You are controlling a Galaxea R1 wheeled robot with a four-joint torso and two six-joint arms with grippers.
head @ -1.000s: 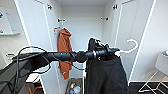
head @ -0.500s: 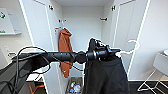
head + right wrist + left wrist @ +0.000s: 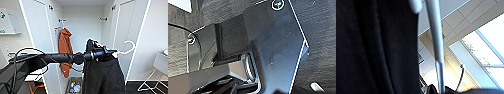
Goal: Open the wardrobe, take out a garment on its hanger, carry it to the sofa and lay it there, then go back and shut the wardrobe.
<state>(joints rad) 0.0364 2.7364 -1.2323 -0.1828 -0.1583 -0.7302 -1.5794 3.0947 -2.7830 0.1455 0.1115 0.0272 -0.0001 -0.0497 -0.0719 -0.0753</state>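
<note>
Garment (image 3: 103, 75) hangs just below the left end effector (image 3: 106, 53), which grips its white hanger (image 3: 126, 51).

A bedroom-like room: open white wardrobe (image 3: 82, 37) with an orange hooded garment (image 3: 65, 50) hanging

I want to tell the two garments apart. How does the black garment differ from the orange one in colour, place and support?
The black garment is dark and hangs in front of the open wardrobe, carried on a white hanger at the left gripper. The orange garment is rust-coloured and hangs inside the wardrobe, at its left side, with no gripper near. The black one appears larger, being nearer the camera. Both hang limp.
</note>
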